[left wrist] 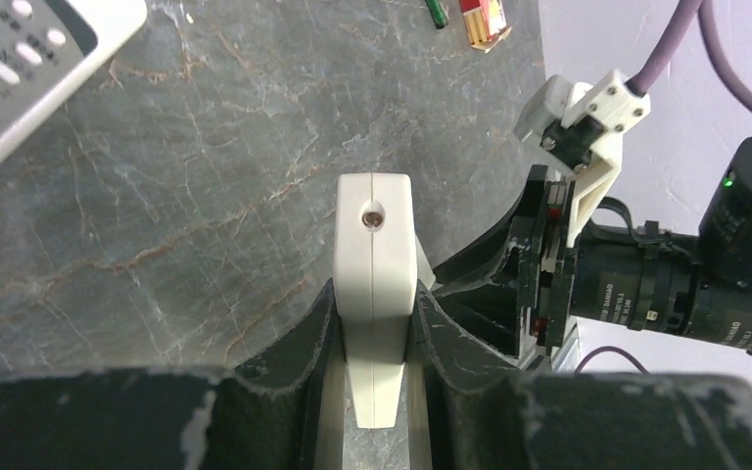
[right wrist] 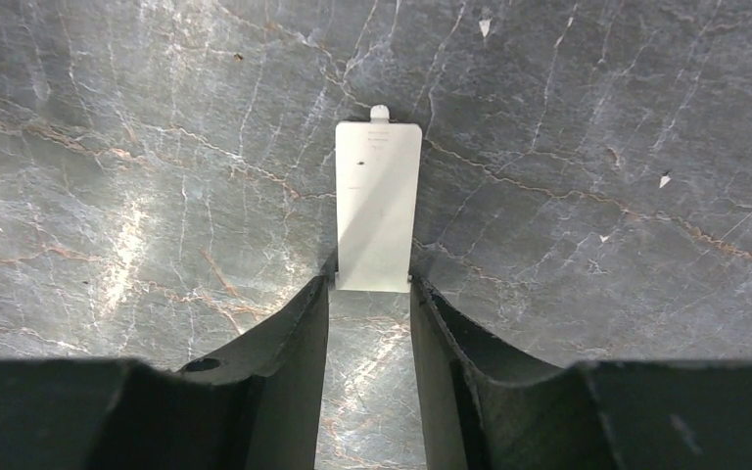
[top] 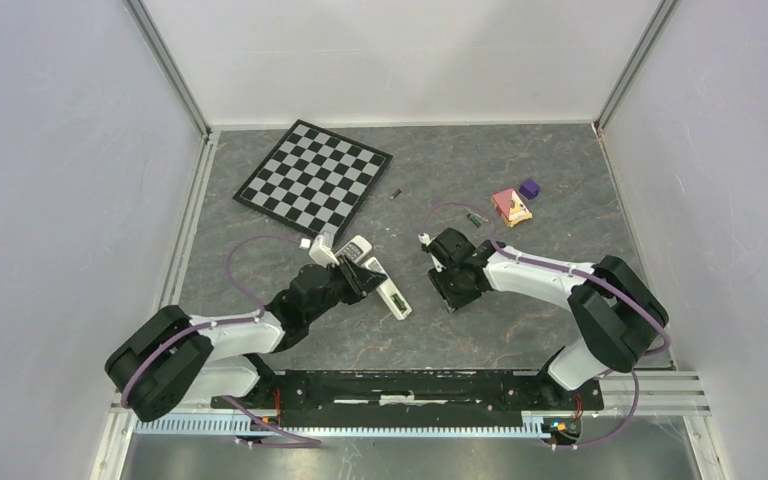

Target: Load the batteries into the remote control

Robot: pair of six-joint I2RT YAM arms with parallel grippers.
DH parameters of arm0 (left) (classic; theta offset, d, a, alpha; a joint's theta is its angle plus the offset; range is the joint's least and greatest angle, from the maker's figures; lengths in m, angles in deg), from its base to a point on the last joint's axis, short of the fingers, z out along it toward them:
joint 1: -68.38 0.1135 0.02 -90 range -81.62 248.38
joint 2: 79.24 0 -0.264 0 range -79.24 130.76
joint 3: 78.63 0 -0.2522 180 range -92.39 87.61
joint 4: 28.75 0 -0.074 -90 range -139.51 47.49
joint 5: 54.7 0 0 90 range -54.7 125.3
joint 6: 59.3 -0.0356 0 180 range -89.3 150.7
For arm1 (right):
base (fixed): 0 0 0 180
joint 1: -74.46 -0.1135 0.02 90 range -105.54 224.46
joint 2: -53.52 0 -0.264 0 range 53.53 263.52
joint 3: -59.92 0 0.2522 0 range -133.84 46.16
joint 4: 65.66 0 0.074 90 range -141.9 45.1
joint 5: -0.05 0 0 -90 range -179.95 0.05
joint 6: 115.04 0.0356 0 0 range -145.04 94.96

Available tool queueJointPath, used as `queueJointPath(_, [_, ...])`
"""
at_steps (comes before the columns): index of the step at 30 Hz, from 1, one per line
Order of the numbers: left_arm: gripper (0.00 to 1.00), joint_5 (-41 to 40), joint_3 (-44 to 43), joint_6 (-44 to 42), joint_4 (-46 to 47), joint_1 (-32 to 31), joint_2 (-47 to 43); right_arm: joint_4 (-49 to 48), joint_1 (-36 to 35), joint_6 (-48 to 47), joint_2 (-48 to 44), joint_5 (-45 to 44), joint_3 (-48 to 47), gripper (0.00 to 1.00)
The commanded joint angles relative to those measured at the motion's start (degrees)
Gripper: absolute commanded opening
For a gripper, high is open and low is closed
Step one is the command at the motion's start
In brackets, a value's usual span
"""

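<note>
My left gripper (top: 360,276) is shut on the white remote control (top: 392,296), which slants toward the table's middle. In the left wrist view I see the remote (left wrist: 375,235) end-on, clamped between my left gripper's (left wrist: 375,294) fingers. A white battery cover (right wrist: 378,206) sticks out from my right gripper (right wrist: 370,284), whose tips are closing on both sides of its near end. In the top view the right gripper (top: 447,295) points down, just right of the remote. One dark battery (top: 396,193) lies near the chessboard. A green battery (top: 475,218) (left wrist: 437,12) lies further right.
A second remote with buttons (top: 353,248) (left wrist: 10,69) lies just behind my left gripper. A chessboard (top: 315,180) fills the back left. A pink-and-orange block (top: 510,206) and a purple cube (top: 529,187) sit at the back right. White walls enclose the table.
</note>
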Motion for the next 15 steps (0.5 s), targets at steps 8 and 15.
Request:
queueJointPath(8, [0.02, -9.7, 1.7, 11.6, 17.3, -3.7, 14.1, -5.7, 1.2, -2.1, 3.1, 0.3, 5.4, 0.31])
queueJointPath(15, [0.1, -14.5, 4.9, 18.1, 22.1, -4.4, 18.8, -5.6, 1.4, -2.6, 1.3, -0.3, 5.0, 0.3])
